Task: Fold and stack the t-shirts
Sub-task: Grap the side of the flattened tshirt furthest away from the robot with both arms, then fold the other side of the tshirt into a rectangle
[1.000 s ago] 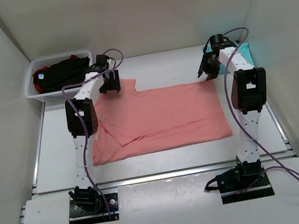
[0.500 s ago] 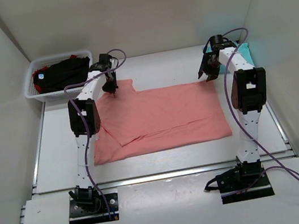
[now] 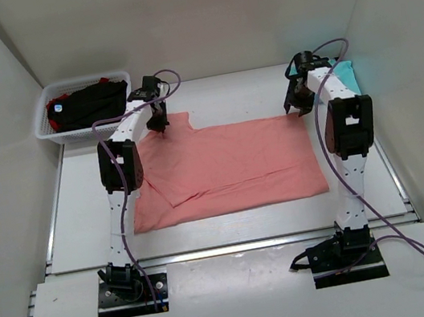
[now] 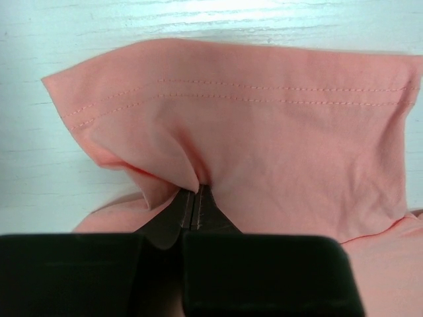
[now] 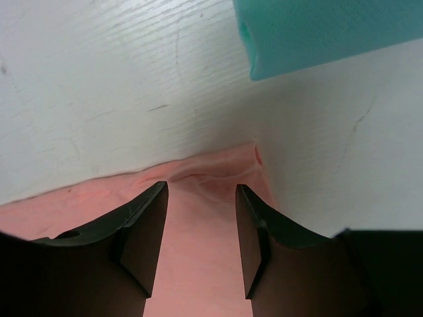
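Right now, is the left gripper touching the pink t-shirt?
Touching. The left wrist view shows the left gripper shut on a pinched fold of the pink t-shirt.

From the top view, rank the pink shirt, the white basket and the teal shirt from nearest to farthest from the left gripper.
1. Pink shirt: pinched in the left gripper, mid-table.
2. White basket: far-left corner.
3. Teal shirt: far-right edge.

i count one salmon-pink t-shirt, one teal t-shirt and one white basket on one table. the basket holds black cloth and red cloth; how many shirts, i cannot tell. two arms, so a left gripper and a right gripper.
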Robot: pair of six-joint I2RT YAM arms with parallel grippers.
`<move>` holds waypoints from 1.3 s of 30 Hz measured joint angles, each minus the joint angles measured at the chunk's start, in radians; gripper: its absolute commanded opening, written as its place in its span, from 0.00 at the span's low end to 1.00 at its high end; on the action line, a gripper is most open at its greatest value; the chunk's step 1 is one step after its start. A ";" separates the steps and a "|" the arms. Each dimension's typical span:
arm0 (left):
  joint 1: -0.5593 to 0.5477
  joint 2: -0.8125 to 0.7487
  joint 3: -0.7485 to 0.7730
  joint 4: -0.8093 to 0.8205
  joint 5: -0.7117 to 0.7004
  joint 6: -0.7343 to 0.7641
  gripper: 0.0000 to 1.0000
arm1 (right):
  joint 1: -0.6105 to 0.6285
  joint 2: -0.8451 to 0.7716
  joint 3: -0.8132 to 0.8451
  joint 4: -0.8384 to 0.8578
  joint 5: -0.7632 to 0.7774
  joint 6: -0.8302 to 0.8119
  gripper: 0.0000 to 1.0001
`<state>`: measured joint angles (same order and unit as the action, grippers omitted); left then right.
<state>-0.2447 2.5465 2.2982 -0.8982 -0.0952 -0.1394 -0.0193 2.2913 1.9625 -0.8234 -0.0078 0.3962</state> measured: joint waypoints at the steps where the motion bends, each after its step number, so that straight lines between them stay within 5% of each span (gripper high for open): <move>1: -0.001 0.000 -0.001 0.001 0.003 0.000 0.00 | 0.002 0.009 0.008 -0.003 0.013 -0.002 0.43; 4: -0.003 -0.005 -0.007 0.002 0.011 0.000 0.00 | 0.006 0.053 0.049 -0.018 0.046 -0.005 0.41; 7: -0.005 -0.011 -0.017 0.003 0.020 0.000 0.00 | 0.006 0.101 0.103 -0.050 0.060 -0.011 0.17; 8: -0.005 -0.011 -0.018 0.003 0.023 0.000 0.00 | 0.006 0.113 0.124 -0.061 0.063 -0.013 0.03; 9: -0.005 -0.013 -0.019 0.003 0.027 0.000 0.00 | 0.009 0.124 0.143 -0.068 0.066 -0.016 0.00; 22: 0.017 -0.158 -0.139 -0.007 0.056 0.000 0.00 | 0.011 0.090 0.137 -0.091 0.077 -0.037 0.00; 39: -0.007 -0.740 -0.871 0.114 0.087 0.031 0.00 | 0.012 -0.419 -0.488 0.051 0.017 -0.079 0.00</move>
<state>-0.2520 1.8065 1.4277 -0.7841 -0.0078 -0.1081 -0.0071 1.8725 1.4742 -0.7719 0.0090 0.3168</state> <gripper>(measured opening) 0.029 0.016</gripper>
